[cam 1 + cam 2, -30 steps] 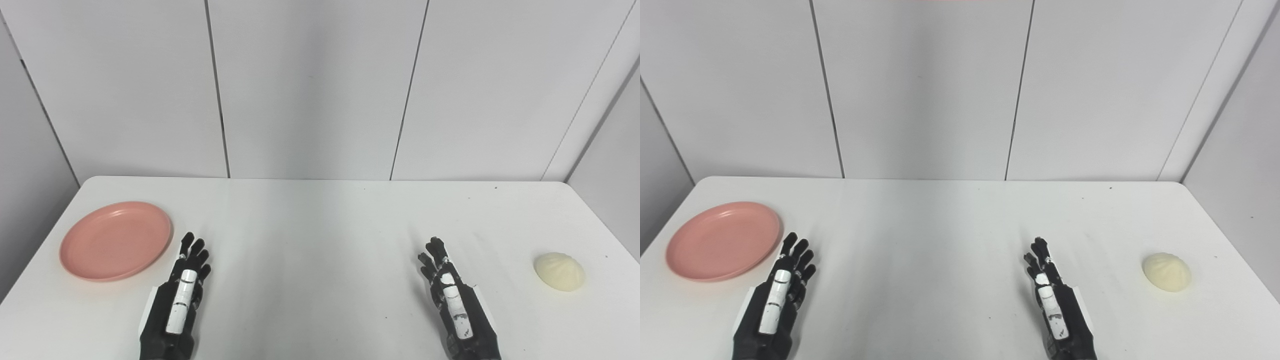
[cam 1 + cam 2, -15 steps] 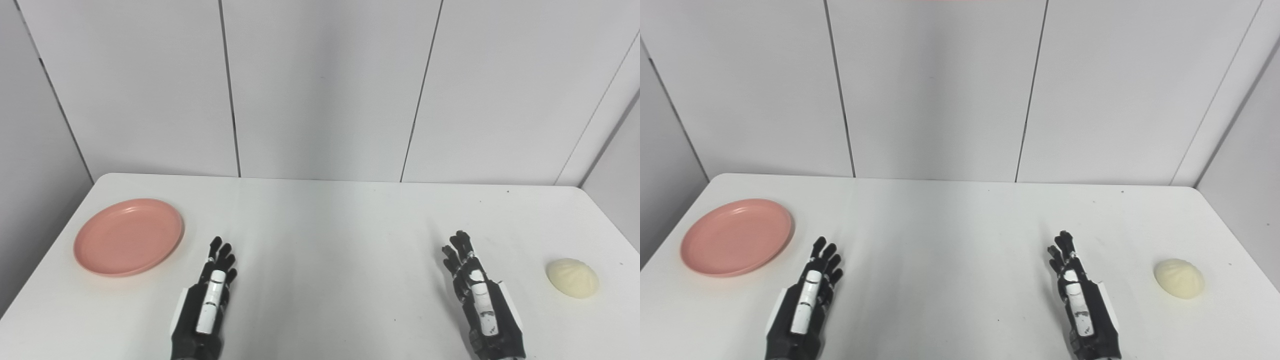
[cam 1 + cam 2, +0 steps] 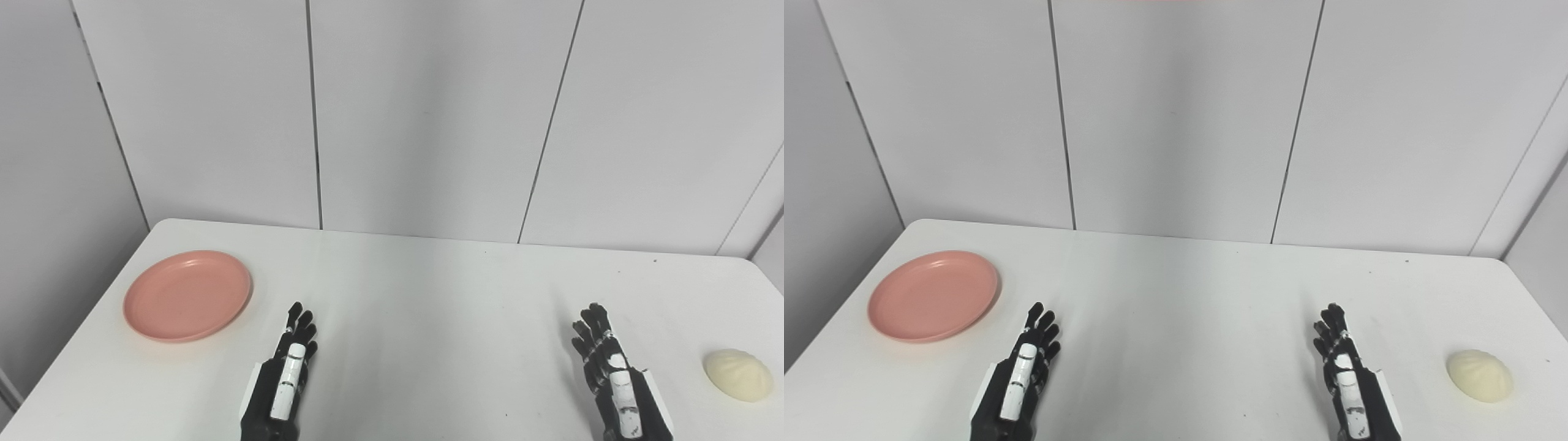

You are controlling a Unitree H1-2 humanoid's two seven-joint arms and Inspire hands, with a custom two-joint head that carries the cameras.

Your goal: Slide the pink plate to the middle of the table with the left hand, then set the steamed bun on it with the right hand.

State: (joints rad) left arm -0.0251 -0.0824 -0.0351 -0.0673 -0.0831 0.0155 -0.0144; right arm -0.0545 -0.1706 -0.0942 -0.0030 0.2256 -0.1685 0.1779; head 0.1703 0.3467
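Observation:
The pink plate (image 3: 187, 294) lies empty on the white table (image 3: 429, 294) at the far left. The cream steamed bun (image 3: 737, 374) sits at the right edge. My left hand (image 3: 283, 378) rests near the front edge, to the right of and nearer than the plate, open, fingers stretched forward, holding nothing. My right hand (image 3: 615, 380) rests near the front edge, left of the bun and apart from it, open and empty. Both also show in the right eye view: left hand (image 3: 1023, 373), right hand (image 3: 1350, 380).
Grey wall panels (image 3: 429, 110) stand behind the table's far edge. The table's left edge runs close to the plate, and the right edge close to the bun (image 3: 1480, 375).
The whole picture has shifted rightward and a little down: the camera turned left. The plate and bun have not moved on the table. Both hands stay flat and open.

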